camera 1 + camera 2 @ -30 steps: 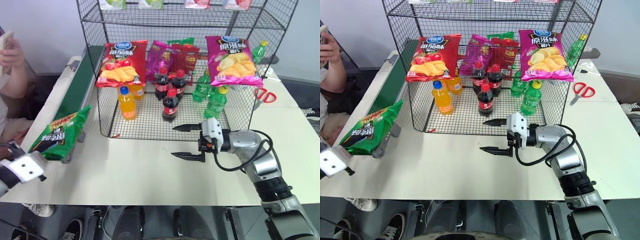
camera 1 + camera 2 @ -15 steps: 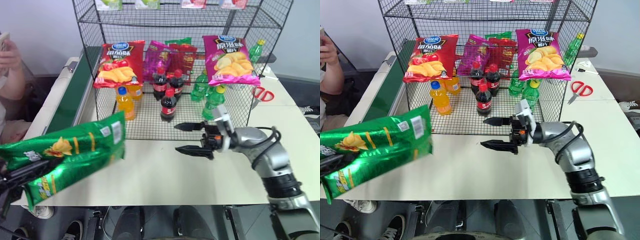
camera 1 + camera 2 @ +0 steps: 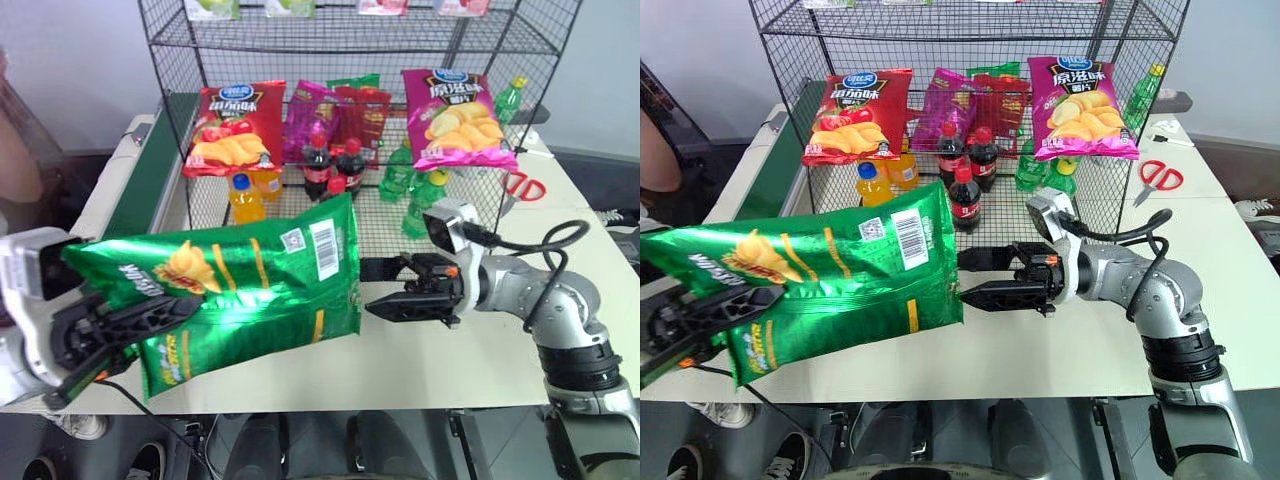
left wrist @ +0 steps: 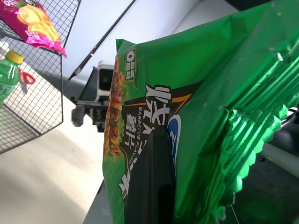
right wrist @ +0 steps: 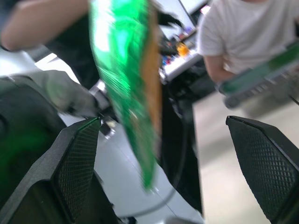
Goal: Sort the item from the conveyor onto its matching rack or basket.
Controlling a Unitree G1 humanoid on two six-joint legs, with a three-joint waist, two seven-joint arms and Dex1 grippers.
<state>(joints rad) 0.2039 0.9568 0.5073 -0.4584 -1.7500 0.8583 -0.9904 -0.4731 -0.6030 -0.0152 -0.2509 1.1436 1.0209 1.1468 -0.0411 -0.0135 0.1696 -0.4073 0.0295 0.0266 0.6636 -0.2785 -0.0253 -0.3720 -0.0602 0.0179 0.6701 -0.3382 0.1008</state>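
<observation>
Head pair overlooks table; both wrist cameras closely face bag.

The left pincer reaches in from the robot's left, its black fingers pointing across toward the right and clamped tight on the near end of the bag, which it holds up sideways in front of the robot. The right arm bends in from the right with its wrist turned inward, so the right pincer points left toward the bag's free end. Its two fingers stand wide apart, one above the other, holding nothing, just beside the bag's edge.
</observation>
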